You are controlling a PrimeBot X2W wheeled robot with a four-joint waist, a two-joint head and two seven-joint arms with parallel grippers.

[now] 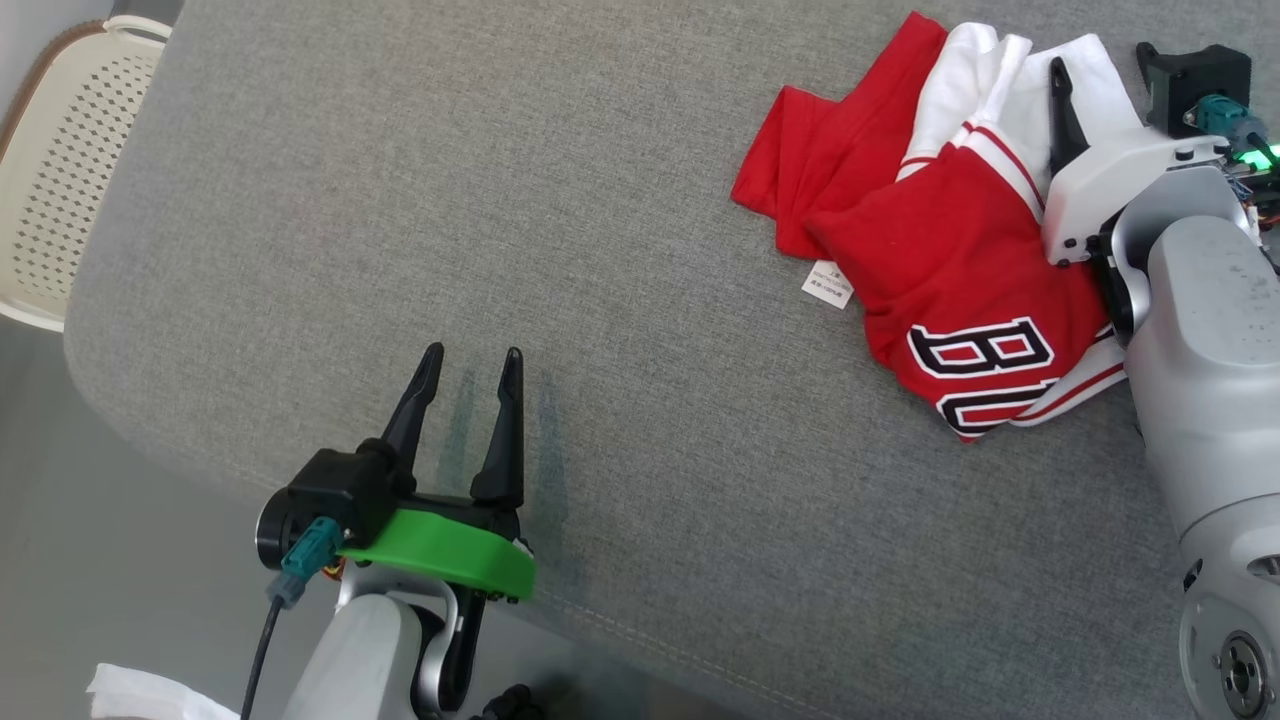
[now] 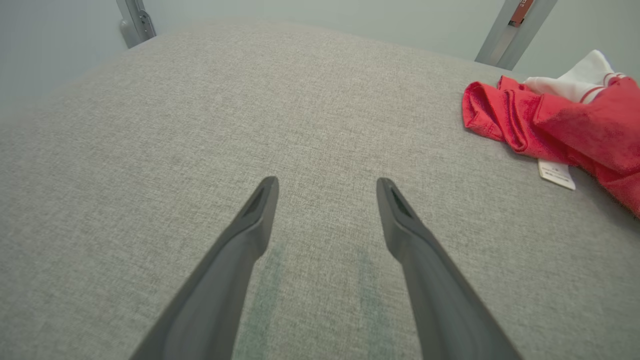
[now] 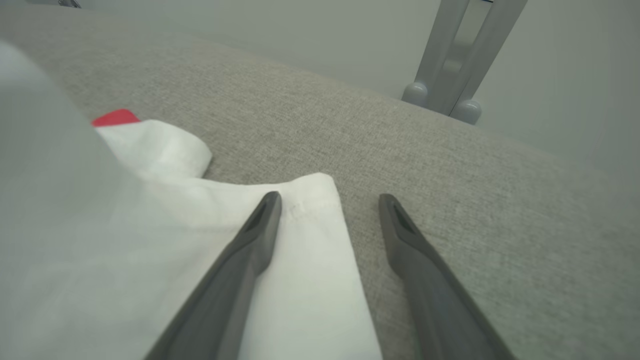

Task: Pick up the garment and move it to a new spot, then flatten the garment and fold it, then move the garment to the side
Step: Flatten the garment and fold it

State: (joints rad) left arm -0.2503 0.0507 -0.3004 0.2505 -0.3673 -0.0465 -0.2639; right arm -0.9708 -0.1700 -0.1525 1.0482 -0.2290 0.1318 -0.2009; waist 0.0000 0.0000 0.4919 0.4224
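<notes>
Red and white cloth, the garment, lies bunched on the right side of the grey pad, well apart from the left gripper. It is a jersey: mostly red, with white panels edged in red stripes, and big black letters outlined in white, "BU" being all that shows. One red part trails out flat toward the middle of the pad, and a small white tag pokes out from under the heap. Layers overlap and twist, so nothing about it reads as flattened or folded.

By my reckoning the pick-up and the moving are likely done and the flattening is under way, and the folding and setting aside are left to do.

Over at the heap, the right gripper has its fingers spread wide with the edge of the white cloth between them. One finger is over a white hem, the other over bare pad. Whether that finger actually touches the cloth I cannot tell from the blurred wrist view. Low over the near edge of the pad, the left gripper is likewise spread apart, but empty.
</notes>
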